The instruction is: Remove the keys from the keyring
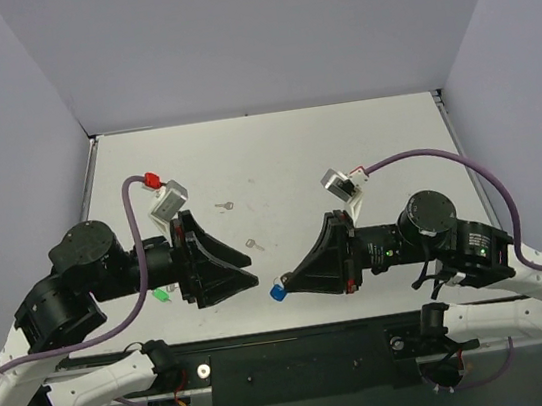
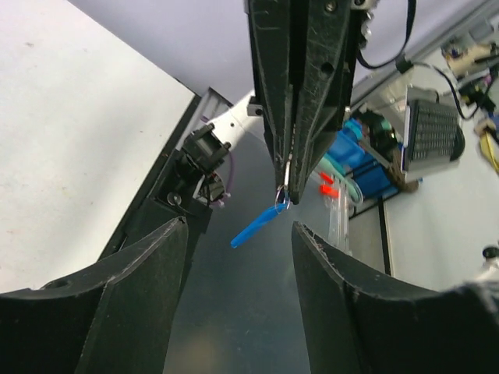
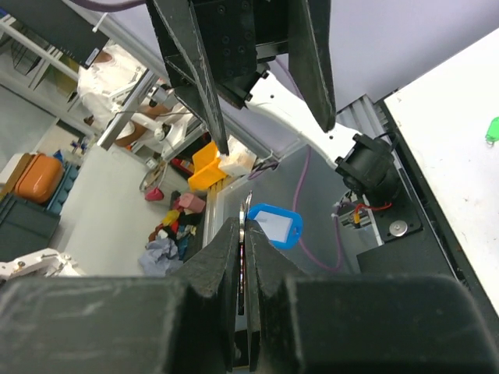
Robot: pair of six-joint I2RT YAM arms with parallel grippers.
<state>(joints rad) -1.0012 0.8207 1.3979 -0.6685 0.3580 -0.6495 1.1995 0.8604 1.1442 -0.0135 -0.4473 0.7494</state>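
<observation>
Near the wide left claw [image 1: 253, 268], oval blue plastic keyring [image 1: 278, 293], thin metal ring in the tight right claw [image 1: 285, 283].

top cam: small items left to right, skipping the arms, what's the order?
green tag → far silver key → near silver key → blue keyring

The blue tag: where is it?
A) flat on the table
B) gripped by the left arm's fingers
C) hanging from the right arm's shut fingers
C: the blue tag hangs by its ring from the shut right fingers; the left fingers are open, apart from it.
</observation>
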